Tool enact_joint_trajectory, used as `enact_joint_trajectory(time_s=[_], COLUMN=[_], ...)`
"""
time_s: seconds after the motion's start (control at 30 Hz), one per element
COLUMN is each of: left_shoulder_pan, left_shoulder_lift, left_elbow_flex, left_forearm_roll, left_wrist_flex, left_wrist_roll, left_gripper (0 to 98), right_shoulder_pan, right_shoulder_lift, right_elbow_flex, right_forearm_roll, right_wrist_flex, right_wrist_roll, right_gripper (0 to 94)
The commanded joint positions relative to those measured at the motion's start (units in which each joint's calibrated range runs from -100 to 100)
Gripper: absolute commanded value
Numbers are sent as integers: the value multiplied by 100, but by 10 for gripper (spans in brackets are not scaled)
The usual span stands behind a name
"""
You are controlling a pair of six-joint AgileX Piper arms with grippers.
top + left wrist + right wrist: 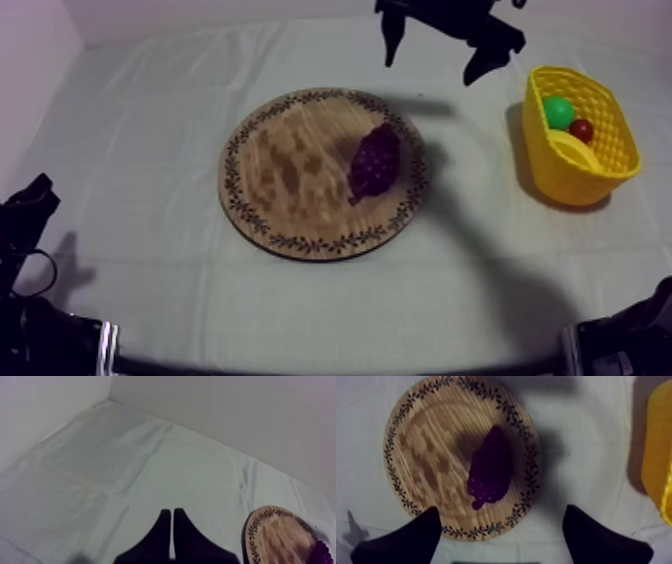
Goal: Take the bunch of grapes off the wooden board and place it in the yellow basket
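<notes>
Grey-white cloth (140, 130), creased in soft folds, is covering the tabletop. At its middle the wooden board (285, 175) is lying flat: round, pale grain showing, a dark leaf pattern running round the rim. On the board's right half, just inside that rim, the bunch of grapes (375, 162) is resting, dark purple and knobbly, tapering toward the near edge.

By the right edge the yellow basket (575, 180) is sitting, lattice-walled, well apart from the board, with bare cloth lying between them. Inside it a green rounded fruit (558, 111) and a small red fruit (581, 129) are showing; a yellow curved piece beside them is too vague to name.

Over the far side of the tabletop the right gripper (430, 68) is hanging, touching neither board nor basket, fingers spread wide with nothing between them. At the near left corner the left gripper (172, 518) is sitting, fingers pressed together into a narrow wedge, open cloth lying ahead of it and the board's rim being cut off at the side.
</notes>
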Motion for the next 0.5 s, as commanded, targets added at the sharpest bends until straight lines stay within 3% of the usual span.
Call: enact_joint_trajectory(time_s=[0.0,0.47], left_shoulder_pan=[-1,-1], left_shoulder_lift=[3,3], left_elbow_flex=[4,4], left_forearm_roll=[1,1], left_wrist_flex=[3,3], left_wrist_roll=[0,0], left_gripper=[0,0], right_shoulder_pan=[-41,-187], right_shoulder_lift=[64,776], right_elbow_flex=[75,167], right_forearm_roll=[-21,-337], right_wrist_flex=[-17,-206], right_wrist_roll=[-33,-482], right_gripper=[776,766])
